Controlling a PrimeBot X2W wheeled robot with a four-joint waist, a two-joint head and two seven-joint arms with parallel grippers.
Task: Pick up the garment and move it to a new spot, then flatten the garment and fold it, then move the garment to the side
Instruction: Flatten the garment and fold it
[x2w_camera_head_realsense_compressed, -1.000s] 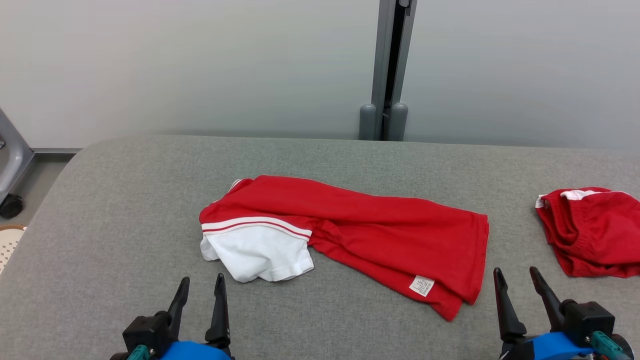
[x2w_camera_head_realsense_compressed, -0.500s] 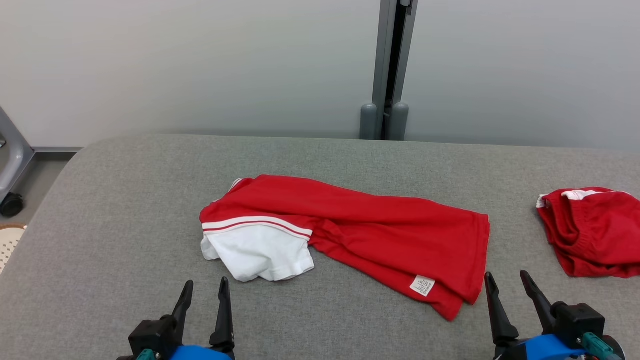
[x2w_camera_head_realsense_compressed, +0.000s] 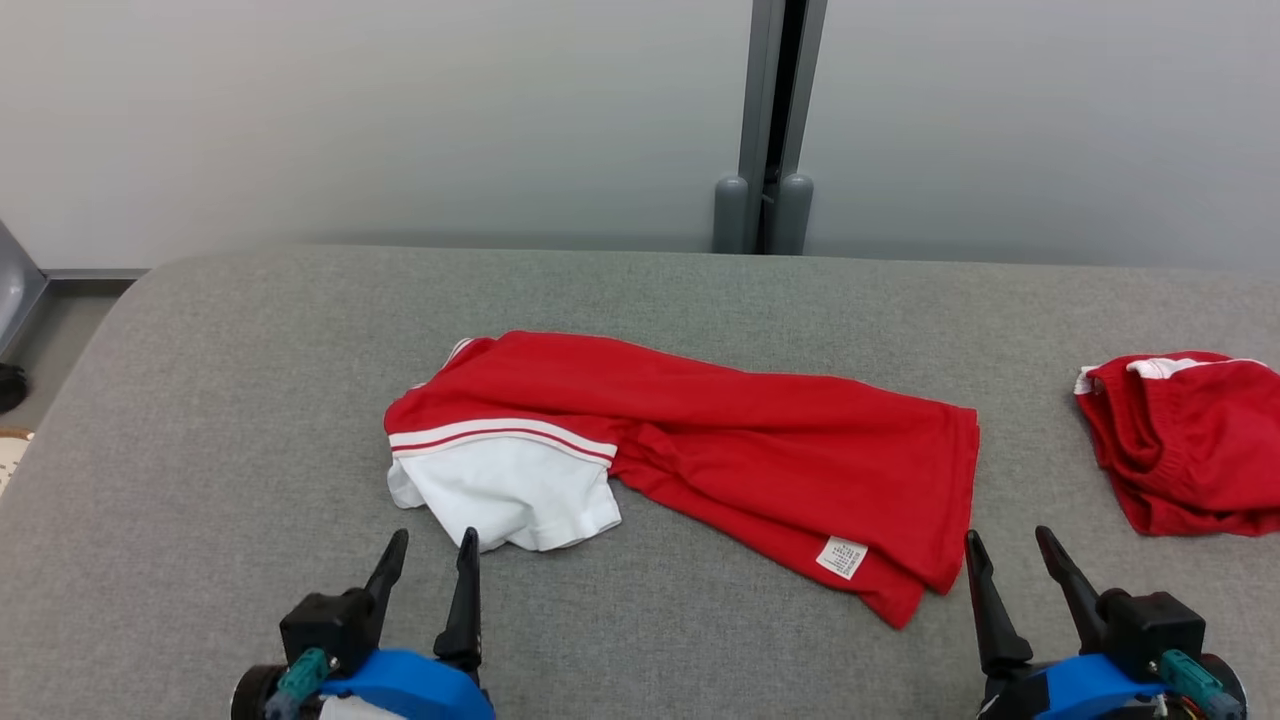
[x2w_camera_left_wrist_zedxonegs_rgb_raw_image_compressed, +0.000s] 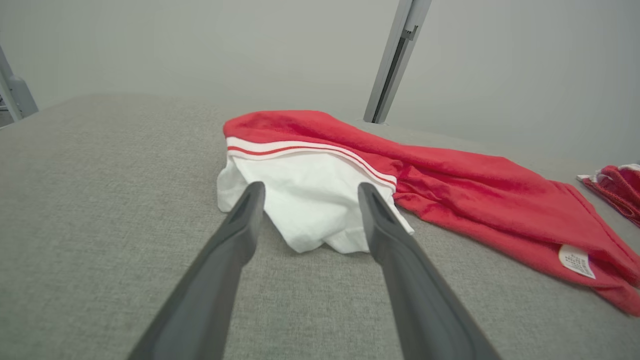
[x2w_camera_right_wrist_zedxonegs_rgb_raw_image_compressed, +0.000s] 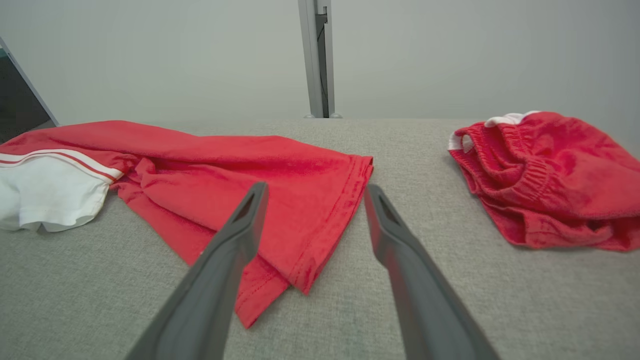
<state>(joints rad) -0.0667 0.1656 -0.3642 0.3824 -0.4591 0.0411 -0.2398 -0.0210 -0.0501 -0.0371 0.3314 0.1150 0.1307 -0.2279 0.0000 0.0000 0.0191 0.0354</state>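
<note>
Left end effector (x2w_camera_head_realsense_compressed: 434, 538) has edged nearer the garment (x2w_camera_head_realsense_compressed: 750, 450) — fingers spread

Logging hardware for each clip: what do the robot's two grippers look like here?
The left gripper and right gripper match: each has two long, tapering dark fingers rising from a black block, backed by a bright blue housing with a small teal fitting at its side. In the wrist views the fingers look matte dark grey, with rounded tips.
</note>
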